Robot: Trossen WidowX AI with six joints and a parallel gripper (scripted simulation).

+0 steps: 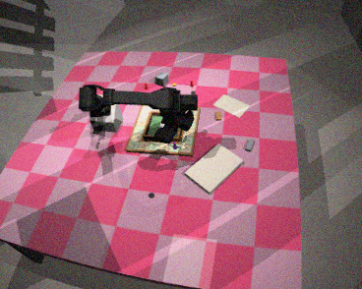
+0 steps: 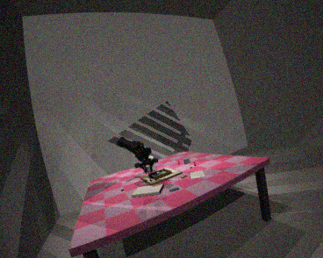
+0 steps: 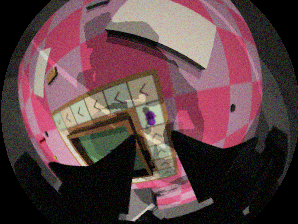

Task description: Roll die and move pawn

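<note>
A bare, dim room: plain grey wall [image 2: 121, 79], one pink-checked table [image 2: 134, 211], striped light falling across it.

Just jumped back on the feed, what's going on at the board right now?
The single black arm reaches out over the tan-bordered game board on the pink checkered table. Its end effector hangs low above the board's near edge, part open and holding nothing, right beside the small purple pawn on a ring square. The die is only partly visible in the green dice tray from these views; the arm hides much of it.
</note>
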